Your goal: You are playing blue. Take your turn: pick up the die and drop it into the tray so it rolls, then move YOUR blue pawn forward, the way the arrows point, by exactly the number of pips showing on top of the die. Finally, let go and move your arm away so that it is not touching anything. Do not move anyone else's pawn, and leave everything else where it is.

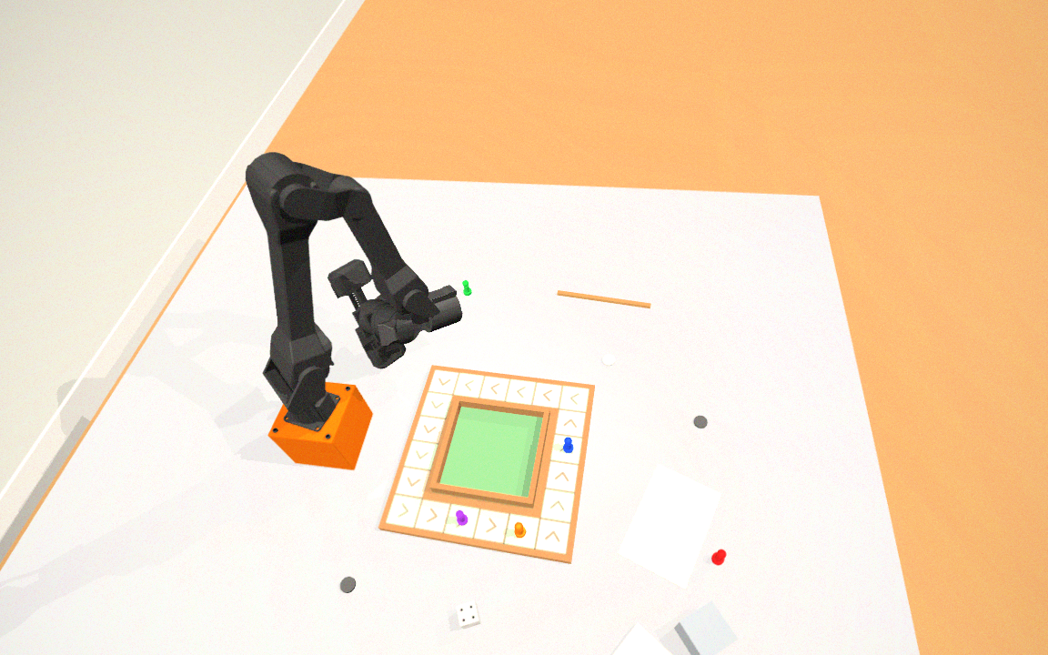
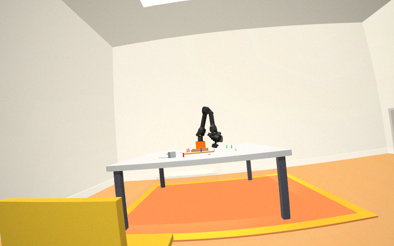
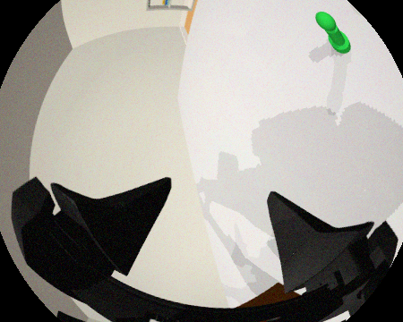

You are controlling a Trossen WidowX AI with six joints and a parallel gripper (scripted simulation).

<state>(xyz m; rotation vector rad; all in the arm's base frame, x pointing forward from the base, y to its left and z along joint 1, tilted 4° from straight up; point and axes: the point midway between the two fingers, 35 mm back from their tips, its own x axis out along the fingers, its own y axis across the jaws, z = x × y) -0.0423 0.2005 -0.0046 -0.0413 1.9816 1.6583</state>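
Observation:
The white die point(image 1: 468, 614) lies on the table in front of the board, four pips up. The tray point(image 1: 487, 456) in the middle of the board point(image 1: 491, 525) is empty. The blue pawn point(image 1: 568, 444) point(image 2: 201, 150) stands on the right column, two squares before the top right corner; arrows there point up. The purple pawn point(image 1: 461, 518) and orange pawn point(image 1: 518, 529) stand on the bottom row. My gripper point(image 3: 220, 190) is open and empty, raised above the table beyond the board's upper left corner, far from the die.
A green pawn point(image 1: 467, 288) point(image 3: 338, 40) stands near the arm; the exterior view shows two green pawns. A wooden stick point(image 1: 603, 298), a red pawn point(image 1: 719, 557), a grey block point(image 1: 707, 629), a white sheet point(image 1: 670, 525) and dark discs point(image 1: 700, 421) point(image 1: 347, 584) lie around the board.

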